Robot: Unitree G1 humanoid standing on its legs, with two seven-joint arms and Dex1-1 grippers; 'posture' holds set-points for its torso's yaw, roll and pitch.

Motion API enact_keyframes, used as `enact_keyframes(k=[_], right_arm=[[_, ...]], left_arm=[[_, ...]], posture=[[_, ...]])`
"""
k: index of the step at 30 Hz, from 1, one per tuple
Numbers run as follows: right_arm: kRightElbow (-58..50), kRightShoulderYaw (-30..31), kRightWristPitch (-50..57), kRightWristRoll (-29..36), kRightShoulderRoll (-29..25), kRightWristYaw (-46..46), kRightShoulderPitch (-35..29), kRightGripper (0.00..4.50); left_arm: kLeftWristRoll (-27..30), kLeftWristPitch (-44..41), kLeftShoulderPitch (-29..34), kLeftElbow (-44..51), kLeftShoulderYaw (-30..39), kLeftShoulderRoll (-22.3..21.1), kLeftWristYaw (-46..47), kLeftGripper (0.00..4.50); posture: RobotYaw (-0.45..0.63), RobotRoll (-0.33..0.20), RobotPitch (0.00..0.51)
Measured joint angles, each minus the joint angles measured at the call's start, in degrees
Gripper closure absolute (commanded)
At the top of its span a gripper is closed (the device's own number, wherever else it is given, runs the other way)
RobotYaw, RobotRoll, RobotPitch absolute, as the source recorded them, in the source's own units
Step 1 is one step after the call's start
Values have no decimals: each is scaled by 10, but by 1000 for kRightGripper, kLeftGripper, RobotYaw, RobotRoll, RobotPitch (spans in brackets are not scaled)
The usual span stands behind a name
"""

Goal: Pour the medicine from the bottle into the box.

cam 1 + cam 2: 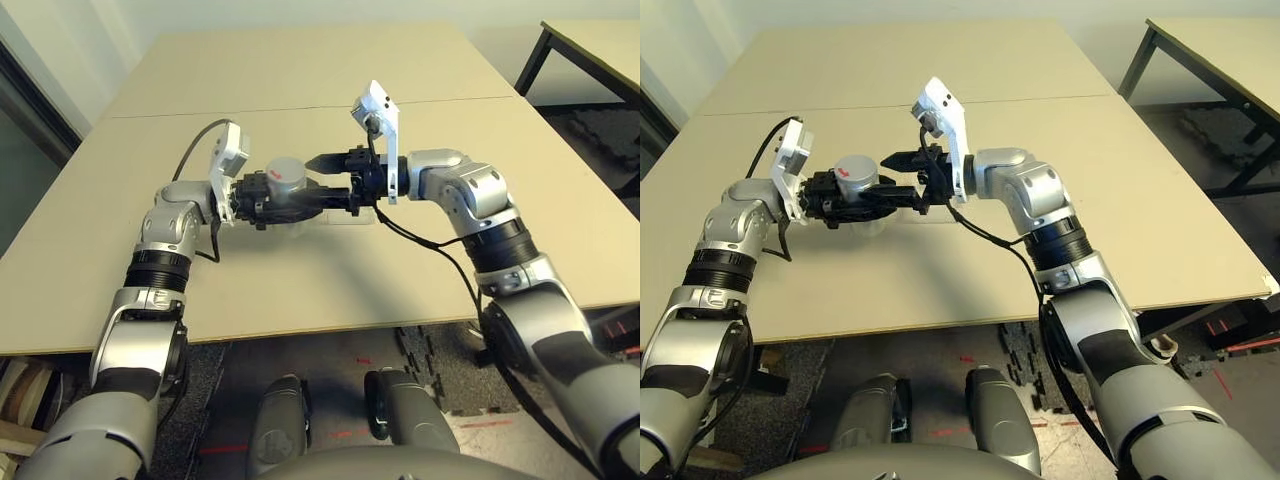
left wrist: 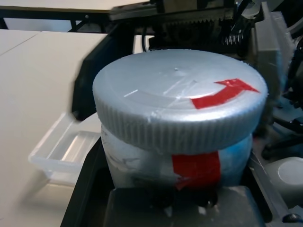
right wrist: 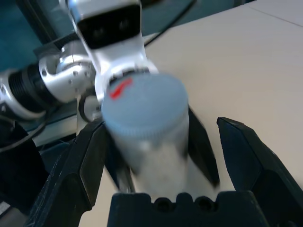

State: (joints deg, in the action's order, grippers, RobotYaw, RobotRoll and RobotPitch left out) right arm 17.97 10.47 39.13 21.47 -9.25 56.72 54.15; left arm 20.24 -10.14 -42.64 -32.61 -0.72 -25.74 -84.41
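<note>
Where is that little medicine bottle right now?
In the head views the bottle sits mid-table, held upright in the robot's left hand well above the table, to the left of the clear box; the open right hand flanks it, cap on.

The scene is brightly and evenly lit, apparently from overhead, and the table (image 1: 300,90) reads as a pale, slightly washed-out beige. Soft-edged shadows of both arms fall on the tabletop beneath and toward the robot, darkest under the left gripper (image 1: 262,200) and right gripper (image 1: 335,185). The head views bend straight table edges outward near the frame borders, a wide-angle distortion. In the left wrist view the bottle (image 2: 180,123) is fairly sharp, its cap carrying faint glare, while the background softens. The right wrist view shows the bottle smeared by motion blur, and the black fingers (image 3: 71,170) stay crisper.
</note>
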Motion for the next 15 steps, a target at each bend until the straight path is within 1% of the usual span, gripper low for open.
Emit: enact_keyframes(k=[11,13,14,15], right_arm=[[0,-17,14,22,13,-6,11,0],[0,-21,18,25,15,-7,11,370],[0,-22,19,25,16,-7,11,614],[0,-22,19,26,18,-8,11,960]], left_arm=[[0,12,-6,-2,-1,7,0,1832],[0,13,-6,-2,-1,8,0,1832],[0,13,-6,-3,-1,8,1,1832],[0,14,-6,-3,-1,8,1,1832]], posture=[[-112,0,48],[-111,0,47],[-111,0,48],[-111,0,47]])
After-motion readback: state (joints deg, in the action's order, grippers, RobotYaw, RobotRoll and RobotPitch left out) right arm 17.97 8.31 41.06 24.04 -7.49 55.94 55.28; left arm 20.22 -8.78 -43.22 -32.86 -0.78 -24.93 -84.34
